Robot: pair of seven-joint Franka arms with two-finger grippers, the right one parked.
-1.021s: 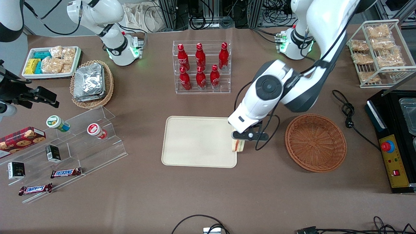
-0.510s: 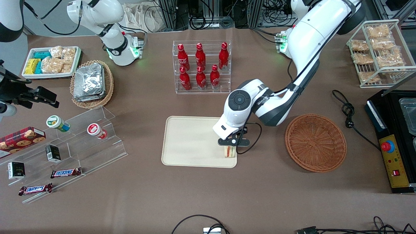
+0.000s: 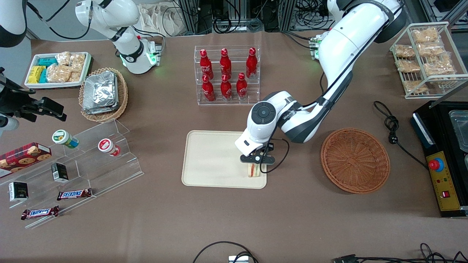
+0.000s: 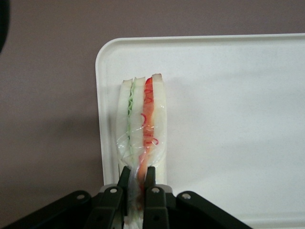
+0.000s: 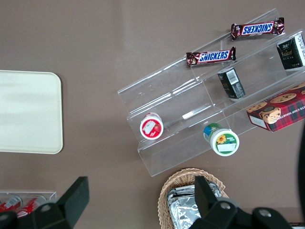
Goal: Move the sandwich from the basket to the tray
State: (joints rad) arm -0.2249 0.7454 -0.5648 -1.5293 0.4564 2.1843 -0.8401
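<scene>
Shifted farther in over the tray since a moment ago, gripper hanging above the corner nearest the basket; pinching the wrapped sandwich narrowly between both fingers; holding it upright, edge-on, just inside the rim.

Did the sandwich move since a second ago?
Yes. The sandwich, pinched in the gripper, went from over the tray's edge nearest the basket to farther in over the tray, away from the basket.
</scene>
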